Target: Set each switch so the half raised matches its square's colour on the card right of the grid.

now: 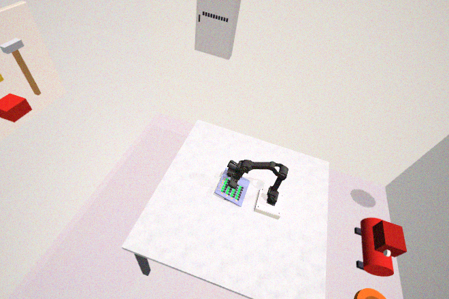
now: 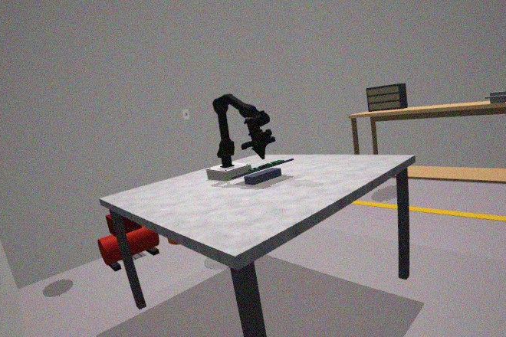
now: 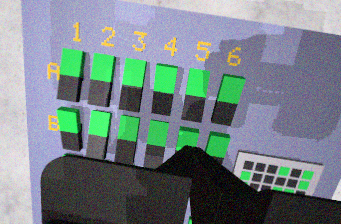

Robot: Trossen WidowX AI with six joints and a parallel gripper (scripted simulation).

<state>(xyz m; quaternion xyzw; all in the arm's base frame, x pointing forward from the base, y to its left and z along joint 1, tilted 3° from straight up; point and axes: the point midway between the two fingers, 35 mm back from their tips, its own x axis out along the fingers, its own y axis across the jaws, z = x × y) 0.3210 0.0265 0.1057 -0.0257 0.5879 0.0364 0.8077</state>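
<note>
1. The arm's gripper (image 3: 201,165) hangs above the switch panel (image 3: 36,30), jaws pressed together with nothing between them.
2. In the exterior view the gripper (image 2: 261,152) is raised off the panel, not touching it.
3. The panel lies on the white table (image 1: 196,225), just left of the arm's pale base plate (image 1: 264,210) in the top view.
4. Row A switches (image 3: 71,75) run 1 to 6 along the far edge, with row B (image 3: 69,129) nearer.
5. The small card (image 3: 278,175) sits to the right of the grid, partly hidden by the gripper.
6. Which halves stand raised is hard to judge from this angle.
</note>
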